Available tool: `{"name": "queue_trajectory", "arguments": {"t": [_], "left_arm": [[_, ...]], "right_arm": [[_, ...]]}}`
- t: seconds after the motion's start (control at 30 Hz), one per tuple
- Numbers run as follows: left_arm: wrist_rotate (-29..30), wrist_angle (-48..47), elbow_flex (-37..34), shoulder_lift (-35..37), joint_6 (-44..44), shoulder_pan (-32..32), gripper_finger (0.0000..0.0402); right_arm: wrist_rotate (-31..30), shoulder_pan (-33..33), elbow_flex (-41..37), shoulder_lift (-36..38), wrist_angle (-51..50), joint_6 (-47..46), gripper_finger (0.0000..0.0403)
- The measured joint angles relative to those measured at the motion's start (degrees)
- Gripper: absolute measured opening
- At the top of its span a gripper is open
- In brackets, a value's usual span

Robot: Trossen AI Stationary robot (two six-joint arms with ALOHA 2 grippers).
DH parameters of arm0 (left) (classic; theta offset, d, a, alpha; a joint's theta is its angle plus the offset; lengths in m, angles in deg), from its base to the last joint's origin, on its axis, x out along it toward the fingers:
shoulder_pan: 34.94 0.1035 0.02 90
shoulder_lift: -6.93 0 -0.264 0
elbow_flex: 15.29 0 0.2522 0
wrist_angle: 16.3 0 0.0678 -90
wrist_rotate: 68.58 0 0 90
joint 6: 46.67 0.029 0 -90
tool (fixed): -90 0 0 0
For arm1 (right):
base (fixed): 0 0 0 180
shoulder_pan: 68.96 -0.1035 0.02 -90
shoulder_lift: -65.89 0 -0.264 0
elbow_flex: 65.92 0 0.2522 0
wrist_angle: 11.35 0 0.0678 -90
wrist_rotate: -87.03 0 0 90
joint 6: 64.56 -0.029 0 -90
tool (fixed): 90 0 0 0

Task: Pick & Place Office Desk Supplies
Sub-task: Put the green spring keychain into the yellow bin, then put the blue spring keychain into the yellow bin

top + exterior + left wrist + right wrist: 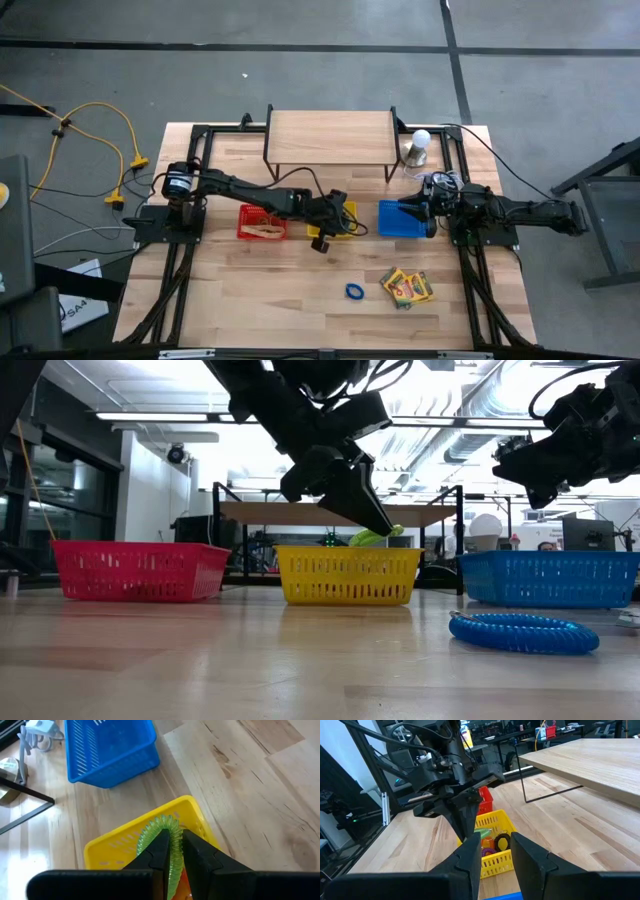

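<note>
While my left end effector hangs clamped on a green coil ring above the yellow basket at frame centre, the right end effector is partly open and empty.

The left pincer hangs over the yellow basket, with the red basket just to its left and the blue ring on the counter nearer the front edge.

green ring, yellow basket, blue basket, red basket, blue ring
</note>
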Motion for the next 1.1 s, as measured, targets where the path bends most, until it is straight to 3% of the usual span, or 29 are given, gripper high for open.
{"name": "queue_trajectory", "arguments": {"t": [0.47, 0.77, 1.1], "left_arm": [[-1.22, -2.48, 0.09, -1.29, -2.42, 0.42, 0.0037], [-2.32, -2.96, 0.09, -1.29, -2.5, 0.76, 0.0074], [-2.29, -2.97, 0.09, -1.29, -2.48, 0.76, 0.0077]], "right_arm": [[0.0, 0.02, 0.01, 0.0, -0.02, 0.0, 0.0094], [0.0, 0.02, 0.02, 0.0, 0.0, 0.0, 0.0094], [0.01, 0.01, 0.0, 0.0, 0.0, 0.0, 0.0094]]}}
